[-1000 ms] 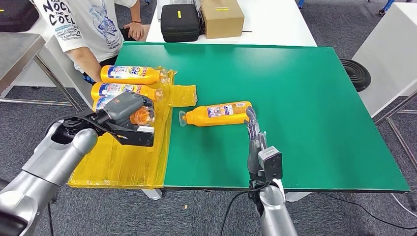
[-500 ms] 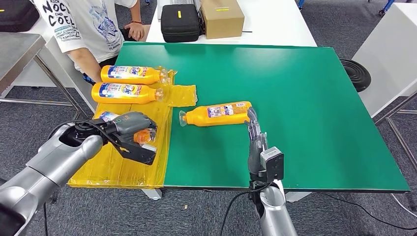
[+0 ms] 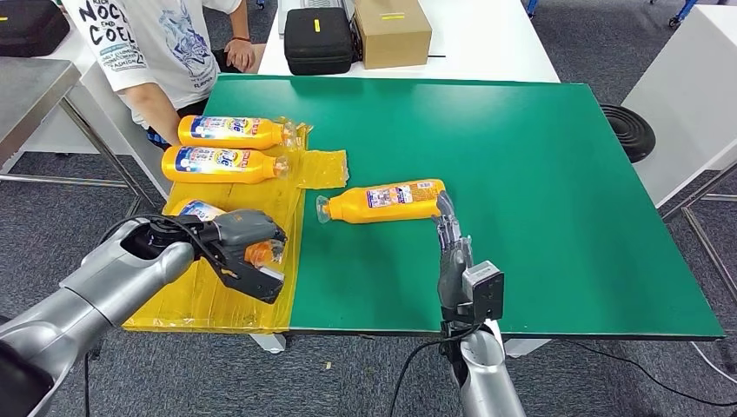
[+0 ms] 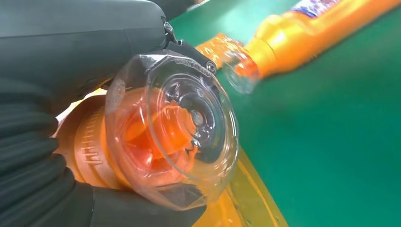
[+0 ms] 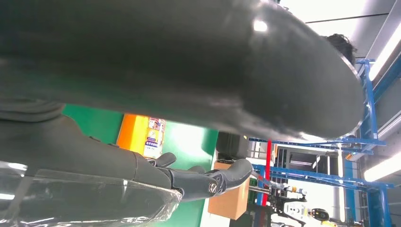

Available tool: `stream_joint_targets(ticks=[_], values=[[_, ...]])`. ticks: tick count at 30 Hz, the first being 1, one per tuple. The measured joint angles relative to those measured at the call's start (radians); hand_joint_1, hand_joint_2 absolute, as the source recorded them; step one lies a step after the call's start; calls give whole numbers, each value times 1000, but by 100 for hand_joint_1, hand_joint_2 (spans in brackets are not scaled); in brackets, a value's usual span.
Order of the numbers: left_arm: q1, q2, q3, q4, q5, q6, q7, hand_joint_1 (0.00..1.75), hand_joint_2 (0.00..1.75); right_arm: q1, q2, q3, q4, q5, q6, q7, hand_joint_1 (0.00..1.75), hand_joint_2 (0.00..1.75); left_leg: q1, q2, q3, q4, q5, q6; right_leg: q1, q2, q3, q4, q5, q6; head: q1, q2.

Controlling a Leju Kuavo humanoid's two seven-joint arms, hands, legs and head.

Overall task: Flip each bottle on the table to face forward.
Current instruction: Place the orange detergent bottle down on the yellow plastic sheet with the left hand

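While the left hand [image 3: 248,252] grips 1 bottle [image 4: 156,142], the right hand [image 3: 450,239] — fingers straight — holds nothing.

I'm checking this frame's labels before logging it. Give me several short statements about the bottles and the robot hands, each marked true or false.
1. The left robot hand grips an orange bottle by its clear-capped end. True.
2. Two bottles lie side by side on the yellow sheet. True.
3. The lone bottle on the green table stands upright. False: it lies on its side.
4. The right robot hand holds a bottle in the air. False: its fingers reach toward the lone bottle's base.
5. A cardboard box sits on the yellow sheet. False: it sits on the white table behind.
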Motion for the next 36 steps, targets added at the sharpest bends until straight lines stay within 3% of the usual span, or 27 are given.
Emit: stream_joint_targets(ticks=[11, 32, 34, 36], values=[[2, -36, -69, 75, 9, 94, 22, 175, 175, -2, -4, 3, 13, -6, 1, -1, 0, 0, 0, 0, 0, 0, 0, 0, 0, 0, 0, 0, 0, 0, 0, 0], [47, -45, -118, 149, -13, 192, 37, 175, 175, -16, -4, 11, 55, -14, 12, -9, 0, 0, 0, 0, 0, 0, 0, 0, 0, 0, 1, 0, 0, 0, 0, 0], [49, -54, -123, 161, -14, 192, 36, 169, 175, -23, -4, 11, 64, -15, 14, -10, 0, 0, 0, 0, 0, 0, 0, 0, 0, 0, 1, 0, 0, 0, 0, 0], [51, -68, -127, 178, -14, 193, 36, 140, 175, -29, -3, 11, 72, -16, 16, -13, 0, 0, 0, 0, 0, 0, 0, 0, 0, 0, 1, 0, 0, 0, 0, 0]])
